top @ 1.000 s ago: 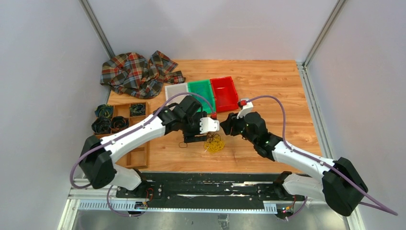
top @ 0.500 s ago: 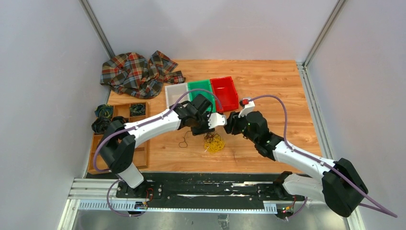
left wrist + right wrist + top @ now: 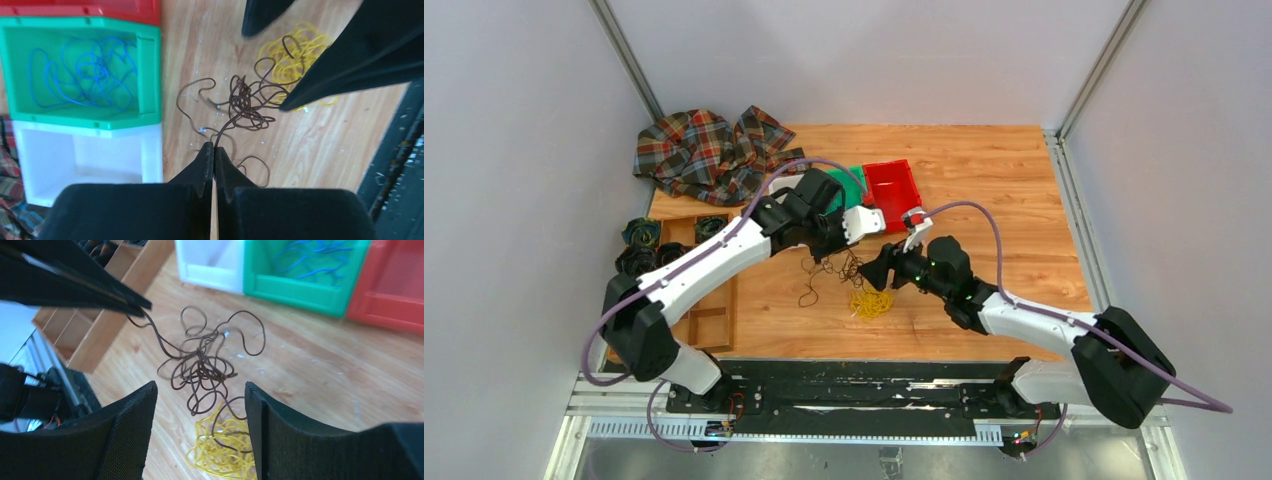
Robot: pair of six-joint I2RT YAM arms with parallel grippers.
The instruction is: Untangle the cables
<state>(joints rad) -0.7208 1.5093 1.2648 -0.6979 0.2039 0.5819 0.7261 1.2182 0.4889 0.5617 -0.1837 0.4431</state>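
Observation:
A tangle of thin dark brown cable [image 3: 247,102] is lifted partly off the wooden table, with one strand running into my left gripper [image 3: 214,146], which is shut on it. A yellow cable bunch [image 3: 220,450] lies on the table, and a loop of the dark cable still crosses it. A blue cable [image 3: 80,70] lies in the green bin [image 3: 147,75]. My right gripper [image 3: 200,387] stands open well above the yellow bunch and the lower loops of the dark tangle [image 3: 202,365], holding nothing. From the top view the dark cable [image 3: 829,270] hangs between both grippers.
A white bin [image 3: 150,150] and a red bin [image 3: 892,185] flank the green one. A wooden compartment tray [image 3: 709,320] with dark coiled bundles [image 3: 639,260] stands at the left. A plaid cloth [image 3: 709,150] lies at the back left.
My left gripper has shut on a dark strand and pulled it up and back, drawing the dark tangle away from the yellow bunch. My right gripper has opened wider and moved left over the cables.

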